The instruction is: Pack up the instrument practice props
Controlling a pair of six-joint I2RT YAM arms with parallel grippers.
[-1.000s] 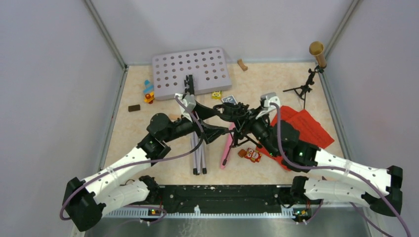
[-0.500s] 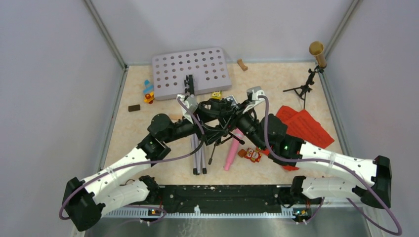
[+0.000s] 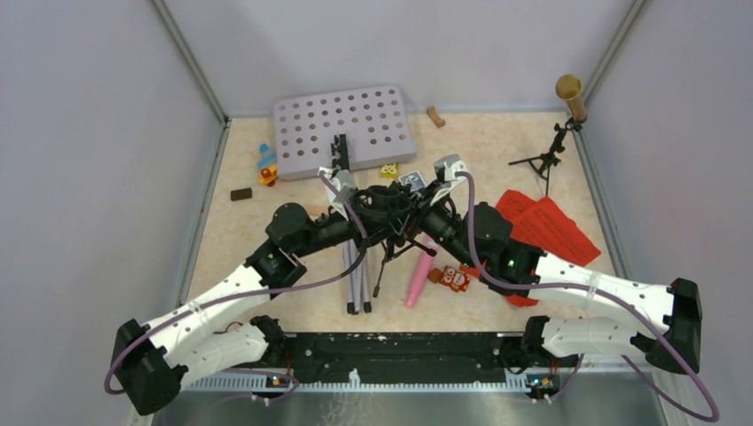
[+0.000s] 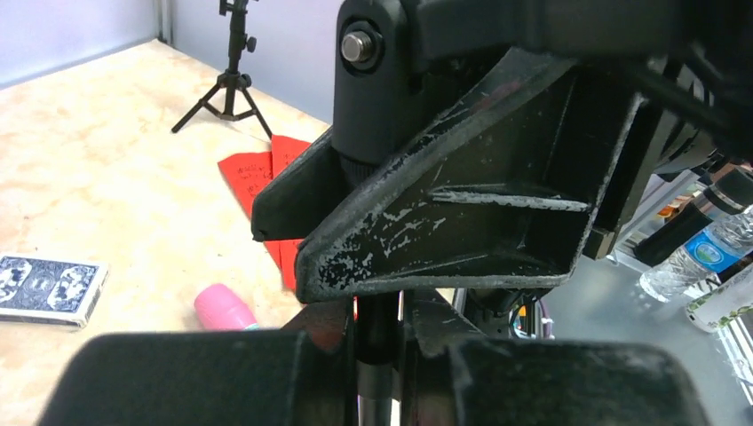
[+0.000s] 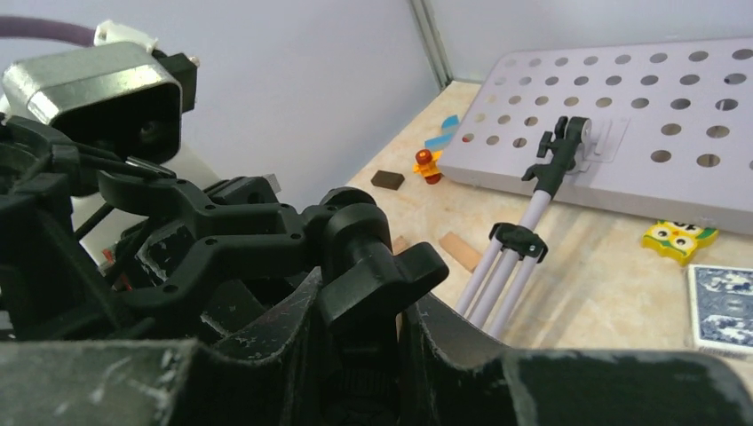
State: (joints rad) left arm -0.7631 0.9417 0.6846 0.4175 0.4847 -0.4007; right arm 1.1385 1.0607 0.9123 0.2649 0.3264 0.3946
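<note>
Meeting just on the near side of the grey hole-punched tray (image 3: 344,131), the left gripper (image 3: 377,209) and the right gripper (image 3: 410,213) share one small black mic tripod (image 4: 376,328). In the left wrist view the left fingers (image 4: 178,386) are pressed together on the tripod's thin stem, which runs straight down between them. In the right wrist view the right fingers (image 5: 533,373) are drawn in against the tripod's knobbed head, so both tools clamp the same prop. Its legs point away from the tray toward the arm bases.

The silver tripod pole (image 3: 357,280) is clipped by its black head to the tray's near edge and stretches away from the tray, passing under the left gripper. The pink microphone (image 3: 418,277) lies loose on the table just right of that pole, further from the tray than the grippers and touching neither. The red sheet-music pages (image 3: 549,226) lie flat off to the tray's right, nearer the bases than the tray is. Further right of the tray, by the far corner, the gold microphone (image 3: 570,94) stands upright in the second black tripod (image 3: 543,161).

A blue card deck (image 3: 410,179) and a yellow owl toy (image 3: 389,170) lie just off the tray's near right corner. An orange owl toy (image 3: 455,279) sits beside the pink microphone
</note>
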